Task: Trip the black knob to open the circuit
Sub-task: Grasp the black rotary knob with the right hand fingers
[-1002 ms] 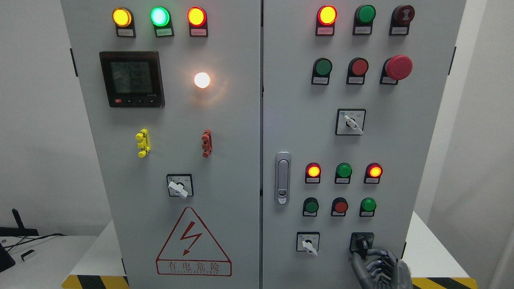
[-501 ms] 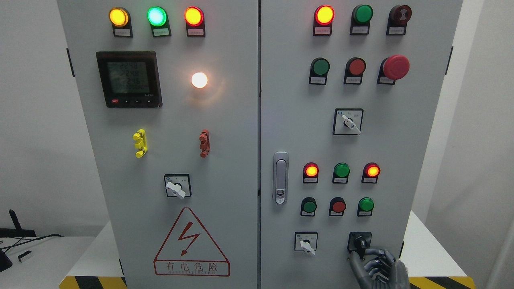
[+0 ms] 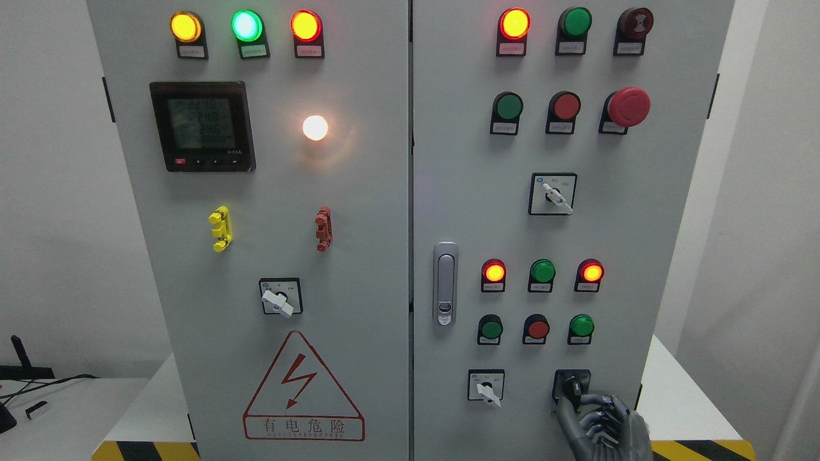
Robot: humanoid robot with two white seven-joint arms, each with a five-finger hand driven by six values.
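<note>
right hand (image 3: pixel 599 426) sits at five o'clock in the head view, fingers curled with their tips touching the black knob (image 3: pixel 572 387) from below, though a firm grasp can't be confirmed. risk: fingertips could slide off the small lever and leave it untripped. white selector (image 3: pixel 486 388) lies at nine o'clock of the knob, apart; cabinet edge (image 3: pixel 640 390) near at three o'clock.

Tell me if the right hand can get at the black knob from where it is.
Probably yes: the right hand sits just below the black knob, fingertips at its lower edge, and nothing stands between them.
</note>
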